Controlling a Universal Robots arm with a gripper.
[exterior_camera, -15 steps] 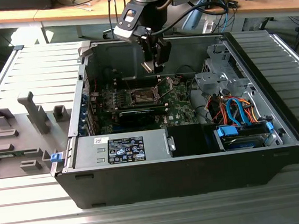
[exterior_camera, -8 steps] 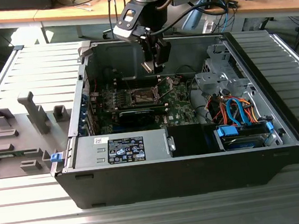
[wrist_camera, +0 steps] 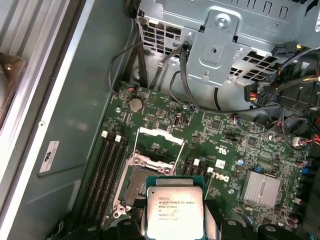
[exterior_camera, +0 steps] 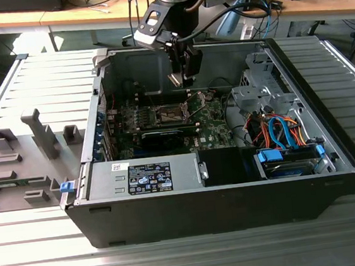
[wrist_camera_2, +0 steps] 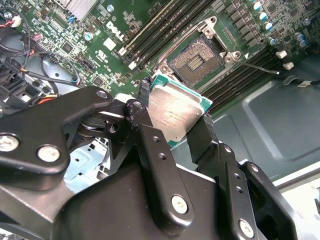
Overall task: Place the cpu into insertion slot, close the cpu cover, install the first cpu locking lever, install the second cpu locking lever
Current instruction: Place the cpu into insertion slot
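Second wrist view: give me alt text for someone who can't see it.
The gripper holds the cpu by its edges between two black fingers, clear of the green circuit board. Beyond it the insertion slot lies uncovered and empty, beside long memory slots.

Case [exterior_camera: 332, 155]: open black tower, lying flat on the slatted metal table [exterior_camera: 43, 249].
Gripper [exterior_camera: 182, 76]: down inside the case, hanging above the green board [exterior_camera: 218, 125], cpu [exterior_camera: 174, 79] pinched at its tips.
Insertion slot [exterior_camera: 171, 113]: lying open on the board under the gripper, not touched.
Exterior view's left: grey fixture block [exterior_camera: 22, 162] beside the case.
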